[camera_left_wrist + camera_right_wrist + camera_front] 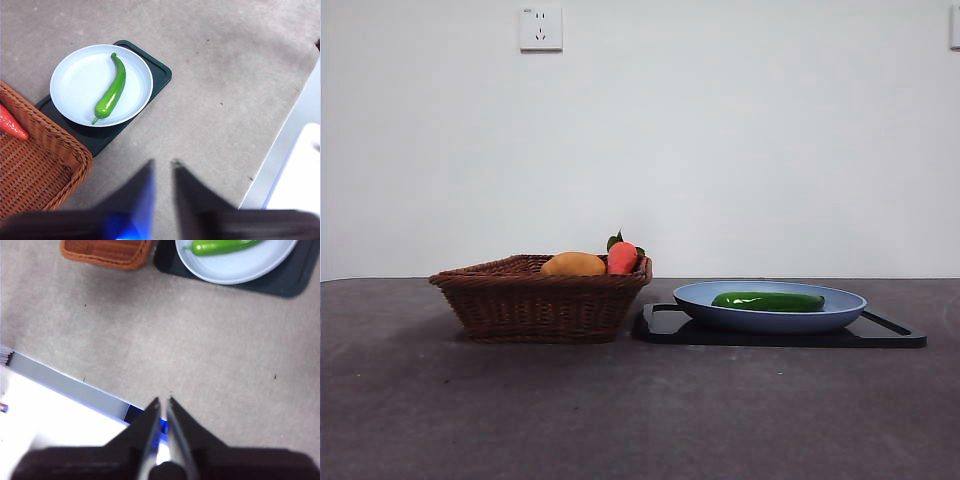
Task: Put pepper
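The pepper (768, 301) is long, glossy and dark green, and it lies flat in the blue plate (845, 308) on the right of the table. The left wrist view shows the pepper (112, 92) curved across the plate (75, 75), well away from my left gripper (163, 162), which is shut on nothing above bare tabletop. My right gripper (163, 400) is also shut and empty, hanging over the table's near edge, with the pepper (220, 246) and plate (240, 270) far off. Neither arm appears in the front view.
The plate rests on a black tray (890, 335). A brown wicker basket (540, 300) beside it holds a yellow-orange fruit (573, 264) and a red-orange carrot (622, 258). A wall socket (540, 28) is on the white wall behind.
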`<state>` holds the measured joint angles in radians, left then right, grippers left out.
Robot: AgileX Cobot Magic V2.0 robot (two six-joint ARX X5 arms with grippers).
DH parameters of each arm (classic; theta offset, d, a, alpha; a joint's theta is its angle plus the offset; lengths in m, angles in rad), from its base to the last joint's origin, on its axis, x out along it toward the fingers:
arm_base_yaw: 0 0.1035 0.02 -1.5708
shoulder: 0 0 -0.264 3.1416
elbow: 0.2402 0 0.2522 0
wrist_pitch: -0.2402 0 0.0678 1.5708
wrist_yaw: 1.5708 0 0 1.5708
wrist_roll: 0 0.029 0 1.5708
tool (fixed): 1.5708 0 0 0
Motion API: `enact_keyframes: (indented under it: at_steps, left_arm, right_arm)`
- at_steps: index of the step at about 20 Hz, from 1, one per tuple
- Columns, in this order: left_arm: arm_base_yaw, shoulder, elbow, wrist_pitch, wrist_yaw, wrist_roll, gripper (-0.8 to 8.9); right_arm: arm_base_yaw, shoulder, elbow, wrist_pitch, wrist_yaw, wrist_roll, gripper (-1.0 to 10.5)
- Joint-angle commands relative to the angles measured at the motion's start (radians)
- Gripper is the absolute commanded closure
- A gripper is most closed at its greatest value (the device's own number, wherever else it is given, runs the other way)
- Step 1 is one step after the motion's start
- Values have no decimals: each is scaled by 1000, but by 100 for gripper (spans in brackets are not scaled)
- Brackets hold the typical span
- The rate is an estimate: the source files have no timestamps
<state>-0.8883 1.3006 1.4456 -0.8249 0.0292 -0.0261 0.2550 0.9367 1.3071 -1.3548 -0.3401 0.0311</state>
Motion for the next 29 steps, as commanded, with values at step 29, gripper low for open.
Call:
enact_keyframes:
  at_steps: [29]
  left_arm:
    - [668, -479, -167, 455, -126, 109, 806]
  right_arm:
    - [3, 8, 16, -8, 6, -22, 936]
